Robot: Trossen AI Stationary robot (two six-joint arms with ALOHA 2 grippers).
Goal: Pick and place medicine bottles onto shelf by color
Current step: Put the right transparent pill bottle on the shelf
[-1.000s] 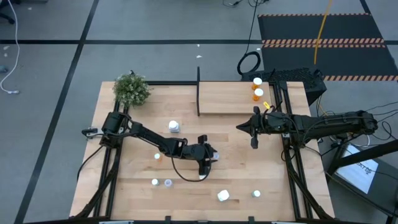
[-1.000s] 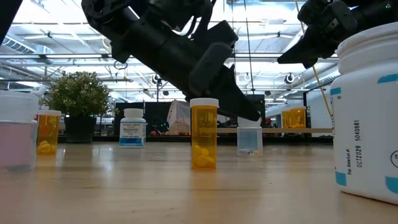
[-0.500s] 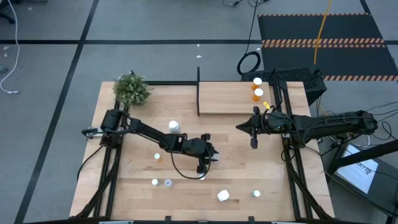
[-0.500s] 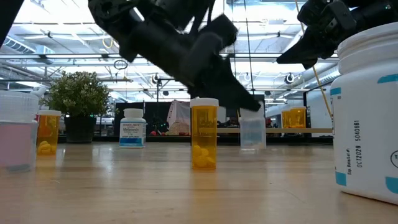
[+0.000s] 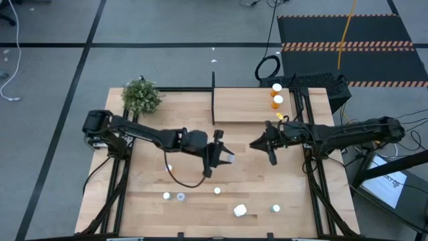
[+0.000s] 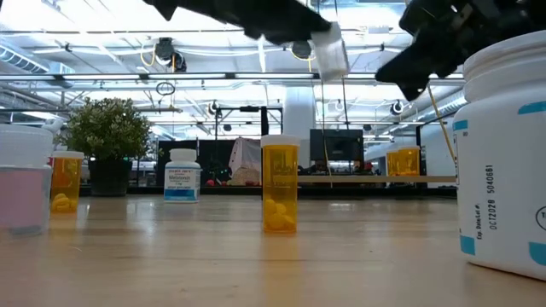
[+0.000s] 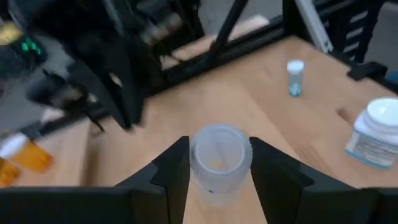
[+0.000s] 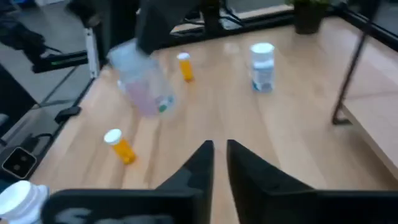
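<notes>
Left tool (image 7: 214,171) first: we have it clamped on a small clear bottle (image 7: 215,163), one finger on each side of the body just under the cap. We carry that bottle in the air over the middle of the worktop (image 5: 254,181); in the low view it hangs well above the wood, tilted, and in the high view it shows just past the tool's tip, between the two arms.

Our right tool (image 8: 219,163) hovers over the worktop in front of the shelf (image 5: 244,106), pointing toward the left one. Its fingers stand close together with only a narrow slit between them, and nothing sits in that slit, so we read it as all but closed and empty.

As for progress, we judge the job to be in its early part. Two orange bottles (image 5: 277,94) stand together at the far right end of the shelf, and the rest of the board is bare. Still on the worktop we count a white bottle (image 5: 240,211) near the front edge, a tiny pale one (image 5: 275,209) to its right, another orange one (image 6: 280,182) nearer the middle, a pair of small ones (image 5: 174,196) at front left, and one more below the left arm. Each of these, plus the clear one in hand, is still to be shelved with its own colour.
</notes>
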